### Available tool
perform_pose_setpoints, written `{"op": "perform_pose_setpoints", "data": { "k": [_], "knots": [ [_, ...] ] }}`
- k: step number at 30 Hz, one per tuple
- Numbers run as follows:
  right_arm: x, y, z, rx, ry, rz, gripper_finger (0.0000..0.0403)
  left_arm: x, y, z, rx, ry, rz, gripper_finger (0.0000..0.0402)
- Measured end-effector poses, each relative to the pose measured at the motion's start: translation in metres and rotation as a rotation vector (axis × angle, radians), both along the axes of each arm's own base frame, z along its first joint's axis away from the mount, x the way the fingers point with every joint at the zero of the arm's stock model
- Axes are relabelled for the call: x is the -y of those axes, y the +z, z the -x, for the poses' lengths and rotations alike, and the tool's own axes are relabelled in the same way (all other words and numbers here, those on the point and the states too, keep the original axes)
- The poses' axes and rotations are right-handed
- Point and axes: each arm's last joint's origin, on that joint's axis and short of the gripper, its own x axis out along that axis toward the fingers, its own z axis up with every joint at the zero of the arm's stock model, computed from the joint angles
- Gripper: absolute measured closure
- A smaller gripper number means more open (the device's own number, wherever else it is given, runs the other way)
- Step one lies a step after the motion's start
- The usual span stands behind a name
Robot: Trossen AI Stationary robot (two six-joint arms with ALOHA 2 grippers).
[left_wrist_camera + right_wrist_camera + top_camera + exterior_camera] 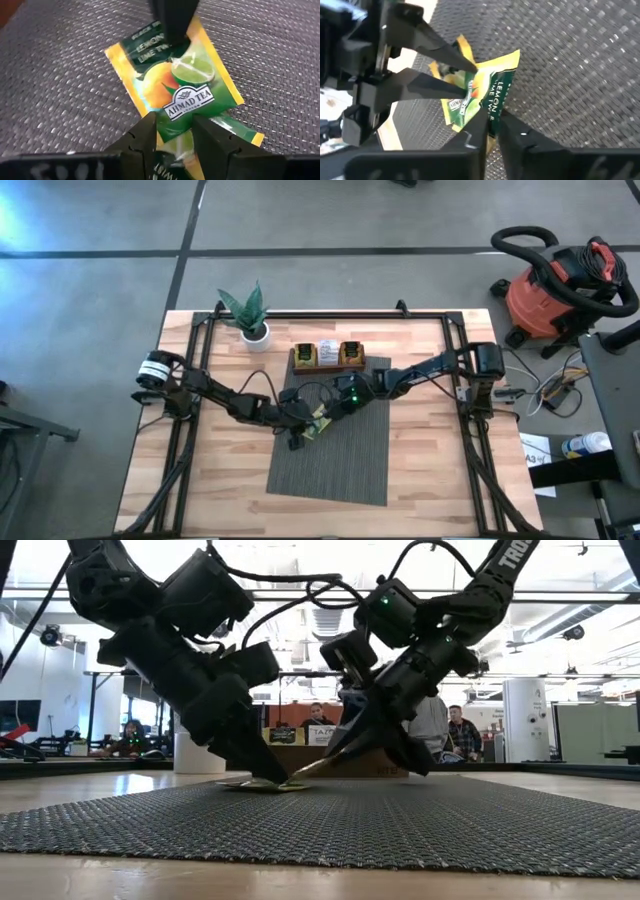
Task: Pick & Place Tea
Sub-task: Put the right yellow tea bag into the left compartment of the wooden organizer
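Left wrist view: sachet lies on the mat, right gripper fingers clamped on one edge, left gripper fingers part open at the opposite edge; thin, light, floppy foil, likely best gripped near a corner.

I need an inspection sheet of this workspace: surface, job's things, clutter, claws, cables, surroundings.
Surface: wooden table with a grey mat in the middle.
Job's things: yellow-green tea sachet on the mat, a second sachet partly under it; wooden tray with more sachets behind the mat.
Clutter: potted plant.
Claws: right claw shut on a sachet, left claw part open at the same sachet.
Cables: wires past the table's right edge.
Surroundings: red shop vacuum; people far behind.
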Motion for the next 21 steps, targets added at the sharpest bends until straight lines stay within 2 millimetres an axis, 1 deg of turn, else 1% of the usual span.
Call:
{"op": "perform_pose_setpoints", "data": {
  "k": [1, 3, 7, 10, 13, 16, 19, 21],
  "knots": [
    [0.001, 0.001, -0.001, 0.008, 0.007, 0.010, 0.0380, 0.000, 0.003, 0.001, 0.003, 0.021, 0.012, 0.0282],
    [0.002, 0.006, -0.003, 0.028, 0.023, 0.029, 0.0390, -0.002, 0.012, 0.005, 0.006, 0.073, 0.018, 0.0282],
    [0.011, 0.015, -0.008, 0.007, 0.078, 0.105, 0.0394, -0.007, 0.034, 0.019, 0.009, 0.205, 0.040, 0.0282],
    [0.024, 0.030, -0.015, -0.011, 0.161, 0.219, 0.0394, -0.010, 0.056, 0.034, 0.032, 0.307, 0.082, 0.0282],
    [0.043, 0.054, -0.024, 0.000, 0.257, 0.354, 0.0394, -0.013, 0.078, 0.051, 0.081, 0.400, 0.118, 0.0282],
    [0.070, 0.080, -0.033, 0.034, 0.343, 0.511, 0.0394, -0.015, 0.094, 0.067, 0.168, 0.472, 0.165, 0.0282],
    [0.097, 0.102, -0.039, 0.019, 0.388, 0.655, 0.0394, -0.018, 0.099, 0.080, 0.237, 0.531, 0.231, 0.0282],
    [0.115, 0.109, -0.045, -0.006, 0.429, 0.709, 0.0394, -0.020, 0.099, 0.087, 0.262, 0.554, 0.265, 0.0282]
  ]
}}
